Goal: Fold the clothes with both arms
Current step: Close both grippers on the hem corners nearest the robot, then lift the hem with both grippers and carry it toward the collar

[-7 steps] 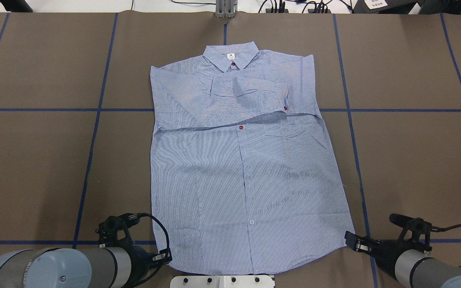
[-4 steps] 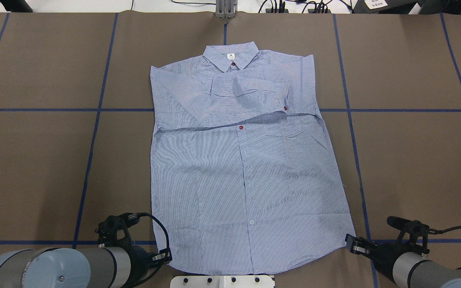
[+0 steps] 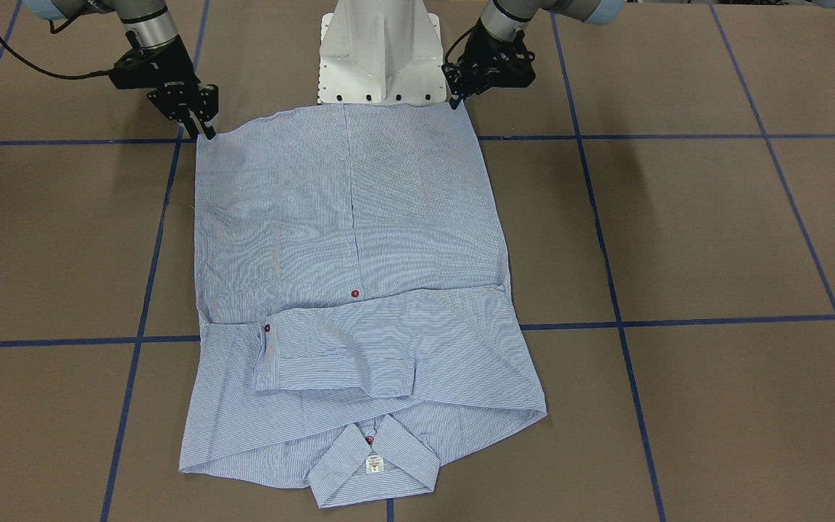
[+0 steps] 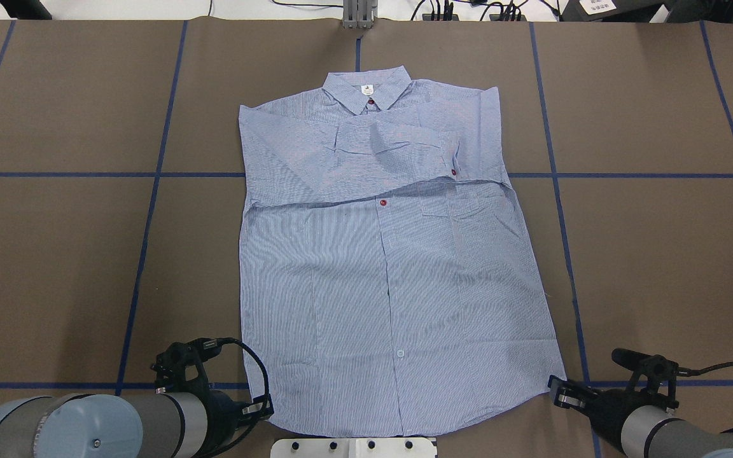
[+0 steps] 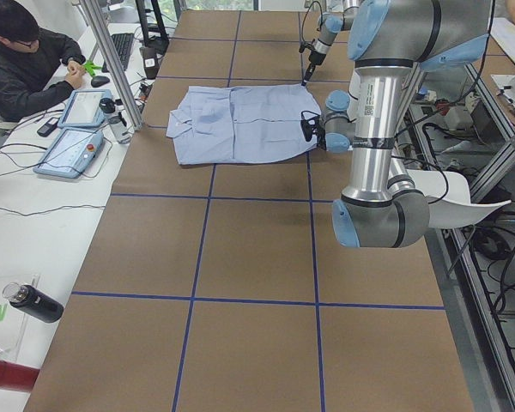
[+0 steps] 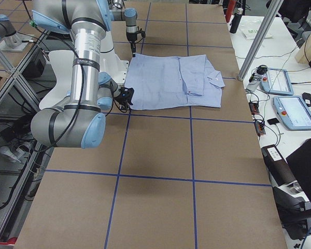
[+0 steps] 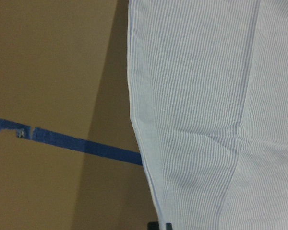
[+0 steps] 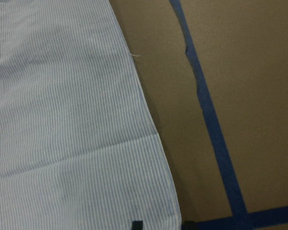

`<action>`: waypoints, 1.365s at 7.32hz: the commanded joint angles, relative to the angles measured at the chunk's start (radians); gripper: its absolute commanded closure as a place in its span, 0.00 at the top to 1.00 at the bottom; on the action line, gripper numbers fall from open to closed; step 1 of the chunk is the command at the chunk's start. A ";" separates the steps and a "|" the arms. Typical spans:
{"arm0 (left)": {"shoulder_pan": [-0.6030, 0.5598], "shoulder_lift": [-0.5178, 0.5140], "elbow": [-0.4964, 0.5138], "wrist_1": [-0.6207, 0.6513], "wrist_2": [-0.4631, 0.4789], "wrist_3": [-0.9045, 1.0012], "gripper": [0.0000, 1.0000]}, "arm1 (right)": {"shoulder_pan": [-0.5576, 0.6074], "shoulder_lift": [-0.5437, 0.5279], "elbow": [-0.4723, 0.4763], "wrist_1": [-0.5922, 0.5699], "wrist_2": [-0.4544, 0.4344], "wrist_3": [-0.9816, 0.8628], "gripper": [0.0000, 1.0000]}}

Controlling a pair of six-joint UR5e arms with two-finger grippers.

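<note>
The light blue striped shirt (image 4: 385, 273) lies flat on the brown table, collar (image 4: 368, 90) at the far side and sleeves folded across the chest. My left gripper (image 4: 259, 407) sits low at the hem's left corner. In the left wrist view its dark fingertips (image 7: 159, 225) show together on the hem edge, so it looks shut on the shirt (image 7: 206, 120). My right gripper (image 4: 557, 393) is at the hem's right corner. In the right wrist view its fingertips (image 8: 137, 224) stand apart, one over the shirt (image 8: 62, 120) and one beside it. In the front-facing view the left gripper (image 3: 456, 100) and right gripper (image 3: 201, 125) flank the hem.
The white pedestal base (image 3: 377, 51) stands just behind the hem, between the arms. Blue tape lines (image 4: 150, 210) grid the table. An operator (image 5: 21, 60) sits at the far side with tablets (image 5: 69, 146). A bottle (image 5: 34, 302) lies off the table's end.
My right gripper has drawn back toward the robot and sunk down to the hem's right corner. The left gripper and the shirt have not moved.
</note>
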 commanded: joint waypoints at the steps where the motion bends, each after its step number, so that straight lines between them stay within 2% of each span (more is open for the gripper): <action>1: 0.001 0.004 -0.015 0.000 0.000 0.000 0.00 | -0.001 0.001 -0.002 0.000 0.000 0.000 0.21; 2: 0.001 0.003 -0.015 0.002 0.000 0.000 0.00 | -0.001 0.001 -0.004 0.000 0.000 0.000 0.02; 4: 0.000 0.003 -0.021 0.002 0.000 0.002 0.00 | 0.000 0.001 0.005 0.000 0.002 -0.003 0.00; 5: -0.006 0.006 -0.038 0.002 -0.003 0.003 0.00 | 0.011 -0.011 0.062 0.000 0.009 -0.008 0.00; 6: -0.014 0.012 -0.105 0.041 -0.017 0.018 0.00 | 0.037 -0.032 0.143 -0.029 0.044 -0.011 0.00; 7: -0.031 0.009 -0.207 0.164 -0.085 0.067 0.00 | 0.105 -0.032 0.239 -0.113 0.155 -0.014 0.00; 8: -0.078 0.010 -0.310 0.245 -0.171 0.119 0.00 | 0.130 -0.032 0.347 -0.194 0.226 -0.014 0.00; 10: -0.135 0.012 -0.436 0.300 -0.283 0.123 0.00 | 0.175 -0.014 0.590 -0.409 0.392 -0.014 0.00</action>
